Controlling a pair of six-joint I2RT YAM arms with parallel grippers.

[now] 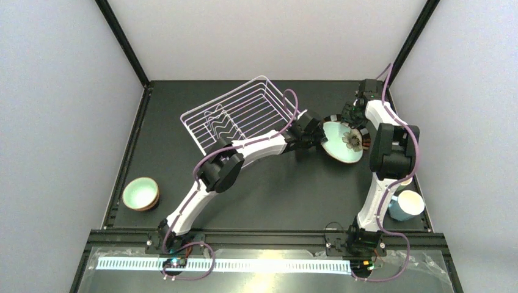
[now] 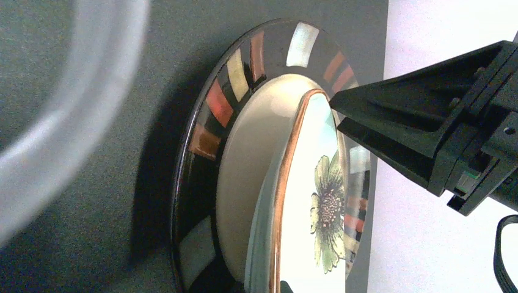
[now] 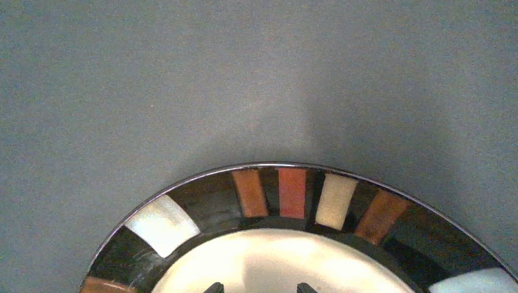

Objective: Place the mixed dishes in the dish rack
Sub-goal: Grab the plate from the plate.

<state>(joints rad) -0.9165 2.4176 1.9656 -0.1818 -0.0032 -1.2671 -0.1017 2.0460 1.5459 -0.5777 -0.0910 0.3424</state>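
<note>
Left gripper [image 1: 319,139] clamps the flowered plate [image 1: 342,146] tilted up, right gripper [image 3: 256,288] hangs open; next I swing it into the rack [image 1: 190,130] dividers.

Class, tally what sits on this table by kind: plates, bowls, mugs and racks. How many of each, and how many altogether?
Plates: 2, the flowered plate and the dark-rimmed plate
Bowls: 1, the green bowl
Mugs: 1, the light blue mug
Racks: 1, the white wire dish rack
Total: 5
A pale shape beside the mug is too hidden to count.
</note>
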